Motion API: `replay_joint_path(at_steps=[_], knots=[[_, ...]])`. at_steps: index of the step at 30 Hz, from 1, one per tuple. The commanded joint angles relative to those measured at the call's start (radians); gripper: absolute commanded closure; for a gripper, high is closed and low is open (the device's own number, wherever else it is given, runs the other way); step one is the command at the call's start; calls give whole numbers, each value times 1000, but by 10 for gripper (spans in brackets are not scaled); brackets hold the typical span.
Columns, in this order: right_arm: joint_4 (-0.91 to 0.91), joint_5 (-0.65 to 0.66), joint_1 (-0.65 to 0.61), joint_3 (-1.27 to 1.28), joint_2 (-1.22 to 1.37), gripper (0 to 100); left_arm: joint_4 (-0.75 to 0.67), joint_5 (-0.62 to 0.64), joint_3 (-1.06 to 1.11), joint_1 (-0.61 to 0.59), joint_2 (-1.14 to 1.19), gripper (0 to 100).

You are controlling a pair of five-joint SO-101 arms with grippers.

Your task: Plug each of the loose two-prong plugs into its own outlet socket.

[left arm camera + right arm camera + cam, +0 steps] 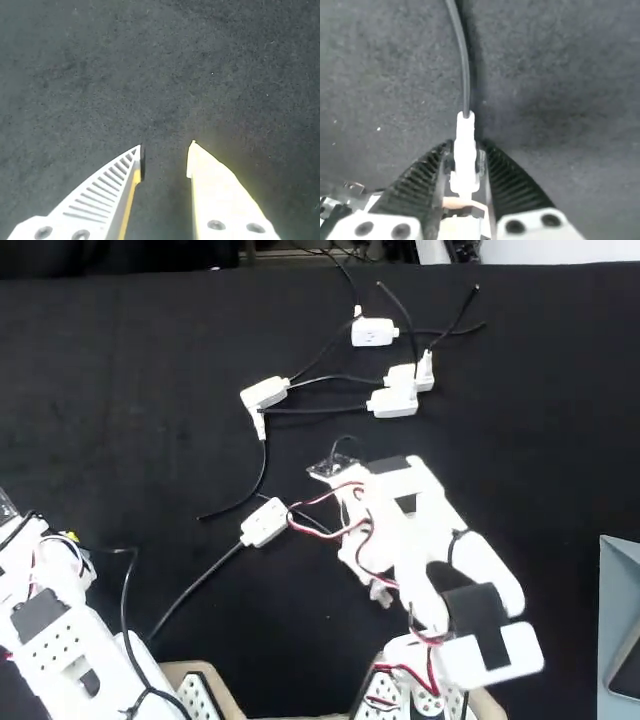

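The black table takes up nearly everything I see from above, with white pieces and their black cords scattered over its far half. My right arm stretches from the near edge toward the middle of the table. My left arm sits at the near left corner, well apart from all the hardware.

Beyond the right arm, a socket block lies farthest off. A pair of white pieces touch each other just nearer, and another white piece lies to their left. A fourth white block sits just beside the right arm's wrist, with a lead trailing off toward the left arm.

The right fingers are closed on a small white plug, pinching its body from both sides. Its cord runs straight away over the table. The left fingers are spread apart with only bare table between them.

I judge that I am mid-carry: one plug is in hand but not yet mated. The next move calls for bringing it to a free socket, lining the prongs up with the slots and pushing in straight. The left arm may have to brace the socket so it does not slide.

The prongs are hidden behind the fingers, so I cannot tell which way they face. From above, the right arm covers its own fingers and the plug, so I cannot place them against the blocks. Nor can I tell which of the white pieces are sockets and which are plugs, or whether the touching pair is already joined.
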Motion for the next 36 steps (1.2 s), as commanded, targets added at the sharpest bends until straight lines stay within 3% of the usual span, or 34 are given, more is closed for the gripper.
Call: replay_joint_path(at_steps=[1, 10, 18, 27, 32, 36], knots=[[64, -25, 11, -54, -171, 986, -23, 2, -4, 1, -14, 844], [66, -137, -8, -51, -688, 986, -23, 2, -4, 2, -14, 844], [-138, -304, -140, 65, -966, 986, -23, 2, -4, 12, -14, 844], [-559, -385, -250, 282, -1116, 986, -34, 2, 8, 217, -14, 844], [-723, -385, -350, 386, -1167, 986, -218, 2, 15, 346, -14, 844], [-790, -385, -430, 441, -1208, 986, -367, 8, 8, 518, -14, 844]])
